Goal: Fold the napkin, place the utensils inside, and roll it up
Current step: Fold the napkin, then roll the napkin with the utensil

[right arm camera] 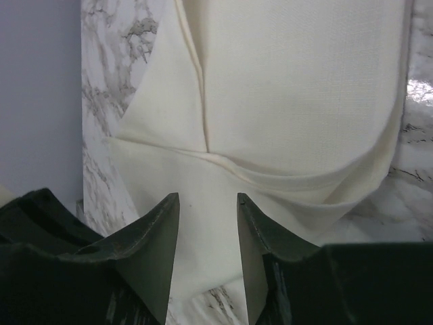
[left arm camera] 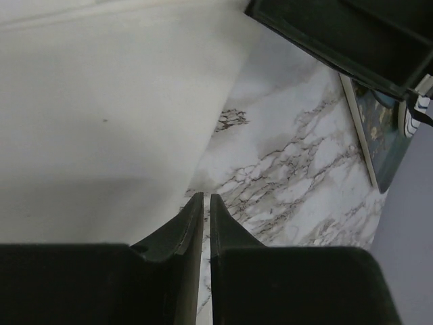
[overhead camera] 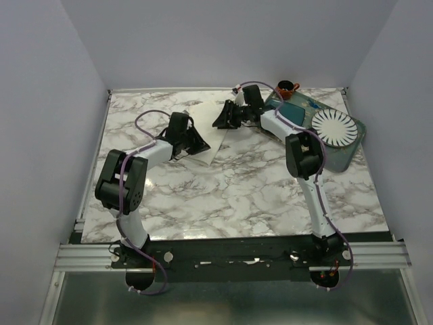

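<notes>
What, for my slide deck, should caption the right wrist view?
Right gripper, jaws apart, poised over the folded cream napkin on the marble table.

The napkin (right arm camera: 291, 101) is soft cream cloth, matt, with a fine weave showing in the right wrist view. The table (overhead camera: 230, 196) has a smooth marble-patterned top, glossy enough to catch a bright glare beside the cloth. The fingers of the left gripper (left arm camera: 206, 200) and right gripper (right arm camera: 208, 200) look like dark, hard, matt plastic, and the white plate (overhead camera: 333, 127) has a ribbed face
</notes>
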Tool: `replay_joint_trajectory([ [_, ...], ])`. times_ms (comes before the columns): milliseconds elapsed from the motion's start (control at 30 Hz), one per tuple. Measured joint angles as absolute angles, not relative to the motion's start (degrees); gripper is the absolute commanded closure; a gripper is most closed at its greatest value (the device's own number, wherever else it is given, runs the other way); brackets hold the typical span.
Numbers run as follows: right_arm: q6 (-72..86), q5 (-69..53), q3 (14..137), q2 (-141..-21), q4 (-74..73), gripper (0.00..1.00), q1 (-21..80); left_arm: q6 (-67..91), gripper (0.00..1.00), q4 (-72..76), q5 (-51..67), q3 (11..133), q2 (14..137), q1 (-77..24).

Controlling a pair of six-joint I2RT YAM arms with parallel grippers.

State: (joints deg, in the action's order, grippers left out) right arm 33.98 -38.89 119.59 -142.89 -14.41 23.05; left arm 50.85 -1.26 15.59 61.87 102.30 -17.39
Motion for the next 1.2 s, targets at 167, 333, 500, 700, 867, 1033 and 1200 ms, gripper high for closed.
replay_joint_trajectory([
  [167,37.69,-38.92,118.65,-145.36,-12.49,0.53,22.72,52.16,0.85,1.34,16.73,62.13,105.58,-20.05],
  [333,40.82,-39.07,118.76,-147.13,-10.26,0.52,21.89,52.05,0.85,1.39,16.08,61.28,106.96,-19.05],
  [500,45.12,-39.16,118.76,-148.07,-8.78,0.5,20.51,51.62,0.85,0.99,15.64,60.49,107.37,-18.76],
  [700,48.42,-39.33,120.09,-149.05,-7.92,0.44,18.57,50.41,0.84,0.71,15.09,60.1,107.37,-18.76],
  [867,46.13,-39.99,126.02,-150.85,-9.3,0.28,17.8,49.01,0.59,-3.03,14.59,61.69,106.61,-18.41],
  [1033,37.41,-38.17,126.65,-146.82,-14.94,0.09,17.91,48.38,0.48,-7.51,14.55,65.23,100.49,-15.94],
  [1200,25.28,-32.05,120.75,-134.72,-21.89,0.0,21.63,49.67,0.48,-7.75,14.02,64.18,89.34,-10.76],
])
